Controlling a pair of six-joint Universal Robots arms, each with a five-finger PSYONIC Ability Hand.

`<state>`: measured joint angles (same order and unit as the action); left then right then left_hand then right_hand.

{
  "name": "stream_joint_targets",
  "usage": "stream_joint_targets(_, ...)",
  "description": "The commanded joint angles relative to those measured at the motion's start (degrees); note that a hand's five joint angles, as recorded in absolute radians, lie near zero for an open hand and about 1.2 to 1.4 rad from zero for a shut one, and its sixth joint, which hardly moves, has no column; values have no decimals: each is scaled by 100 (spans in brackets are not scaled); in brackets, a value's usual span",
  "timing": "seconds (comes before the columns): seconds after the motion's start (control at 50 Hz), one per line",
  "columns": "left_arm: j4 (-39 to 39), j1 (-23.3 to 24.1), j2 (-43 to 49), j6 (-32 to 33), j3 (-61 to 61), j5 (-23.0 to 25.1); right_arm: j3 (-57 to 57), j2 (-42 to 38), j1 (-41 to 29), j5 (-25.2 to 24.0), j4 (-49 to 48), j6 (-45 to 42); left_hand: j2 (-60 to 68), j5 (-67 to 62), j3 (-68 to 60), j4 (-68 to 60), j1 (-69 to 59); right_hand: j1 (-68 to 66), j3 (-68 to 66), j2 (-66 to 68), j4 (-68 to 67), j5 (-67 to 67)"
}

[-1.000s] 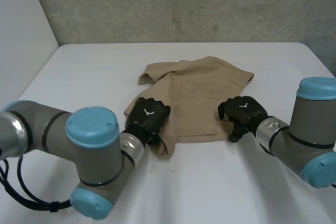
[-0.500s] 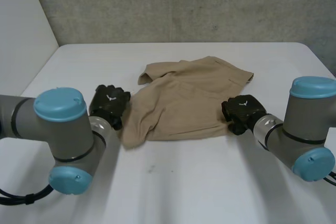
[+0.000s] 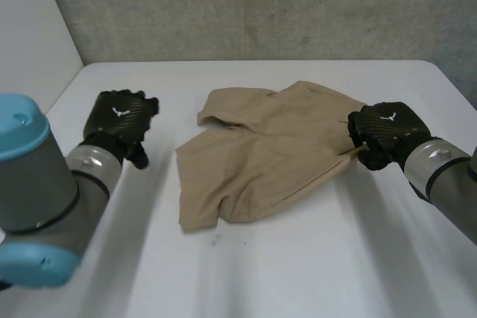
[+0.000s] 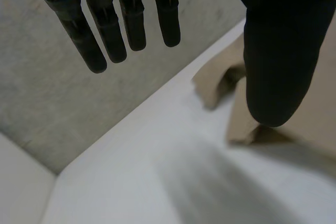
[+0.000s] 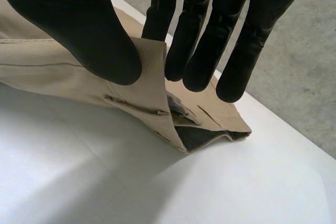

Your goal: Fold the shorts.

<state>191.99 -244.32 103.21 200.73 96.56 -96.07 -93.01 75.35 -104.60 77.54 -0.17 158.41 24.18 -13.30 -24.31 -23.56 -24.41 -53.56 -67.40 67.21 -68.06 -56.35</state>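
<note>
We find the shorts (image 3: 261, 154), tan and creased, lying spread on the white table (image 3: 283, 273). Their far left corner is folded over on itself, and one leg end points toward the robot.

Left hand (image 3: 119, 118): it is well apart from the shorts, off their left side, and touches no cloth. The left wrist view shows its fingers (image 4: 105, 30) straight and spread away from the thumb, with nothing between them. We record this hand as empty and relaxed.

Right hand (image 3: 384, 133): it is at the right edge of the shorts. The right wrist view shows the thumb (image 5: 79, 24) on one face of the cloth and the fingers (image 5: 205, 40) on the other. The edge of the fabric stands up between them, so we record this hand as pinching the shorts at that edge. At the pinch the cloth is raised off the table. A dark inner layer shows where the lifted layers gape just below the fingertips. Away from the pinch, the rest of the shorts rests on the table.

A grey concrete wall (image 3: 261, 5) stands beyond the far side of the shorts.
</note>
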Motion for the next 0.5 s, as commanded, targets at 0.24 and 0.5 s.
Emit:
stream_joint_targets(0.24, -461, 1098, 348, -1352, 636, -70, -270, 446, 63, -11, -9, 49, 84, -172, -71, -146, -61, -2644, -1260, 1279, -1194, -1365)
stream_joint_targets(0.5, -338, 869, 876, -1343, 592, -70, -420, 542, 256, -73, -18, 41, 689, -777, -676, -751, -666, -2644, -1260, 1279, -1194, -1365)
